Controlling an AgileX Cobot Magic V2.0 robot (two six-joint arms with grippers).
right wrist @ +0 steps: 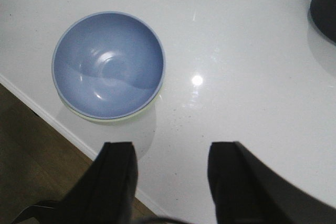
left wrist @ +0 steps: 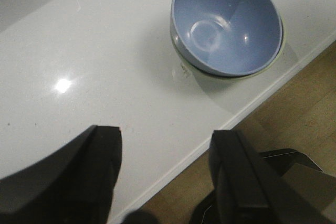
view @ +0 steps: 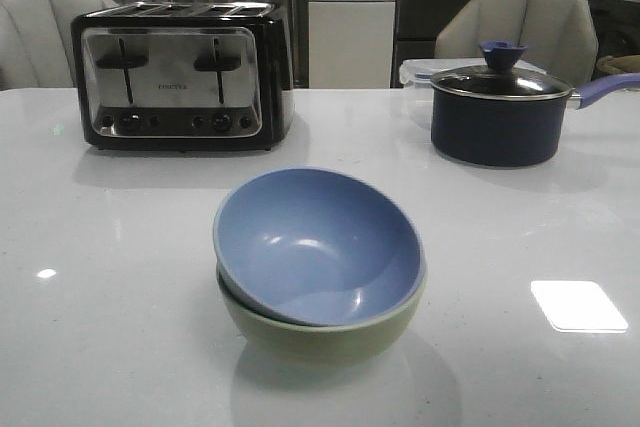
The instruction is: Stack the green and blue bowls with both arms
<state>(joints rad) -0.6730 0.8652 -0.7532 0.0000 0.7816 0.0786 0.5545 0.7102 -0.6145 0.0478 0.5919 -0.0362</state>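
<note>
The dusty blue bowl point(view: 320, 245) sits tilted inside the pale green bowl point(view: 310, 332) near the table's front edge, at the middle. The stack also shows in the left wrist view, blue bowl point(left wrist: 227, 22) over a green rim point(left wrist: 207, 80), and in the right wrist view, blue bowl point(right wrist: 107, 64) with a sliver of green point(right wrist: 113, 120) below it. My left gripper point(left wrist: 165, 142) is open and empty above the table's front edge, apart from the bowls. My right gripper point(right wrist: 170, 156) is open and empty, also apart from them. Neither arm shows in the front view.
A chrome and black toaster point(view: 180, 72) stands at the back left. A dark lidded pot point(view: 500, 107) with a blue handle stands at the back right, with a clear container point(view: 415, 72) behind it. Wooden floor point(left wrist: 294, 124) lies beyond the table's edge.
</note>
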